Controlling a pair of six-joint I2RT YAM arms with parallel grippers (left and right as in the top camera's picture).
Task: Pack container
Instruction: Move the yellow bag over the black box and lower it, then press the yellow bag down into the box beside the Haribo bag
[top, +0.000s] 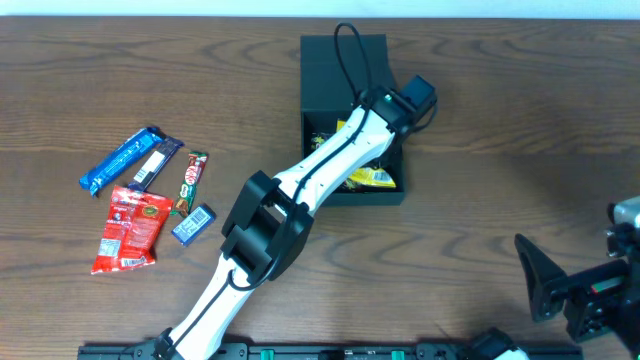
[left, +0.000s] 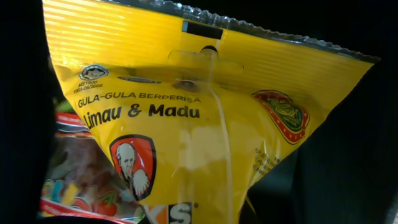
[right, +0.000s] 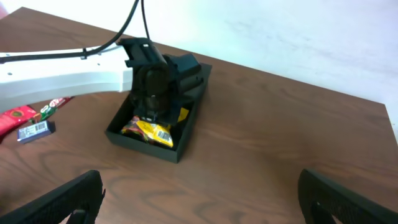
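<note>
Container: the dark box (top: 320, 80) sits at the far centre of the table (top: 500, 150), its flap lid open toward the far side.
Left gripper (right: 151, 118): down inside the box, closed, apparently pinching the yellow candy packet (left: 211, 124).
Right gripper (right: 202, 199): jaws spread wide, empty, near right.
Done: the yellow packet and a red packet (left: 68, 180) are in the box.
Left to do: blue bar (top: 120, 160), dark bar (top: 155, 165), slim bar (top: 192, 180), small blue packet (top: 193, 223) and red pouch (top: 130, 228) lie well left of the box.
Progress: probably under halfway.

Left arm (top: 330, 160) blankets most of the inside of the container (top: 375, 197), the yellow packet (left: 211, 124) swamps the left wrist view and spills off its bottom edge, and the right gripper (right: 199, 193) is cropped at the bottom.
</note>
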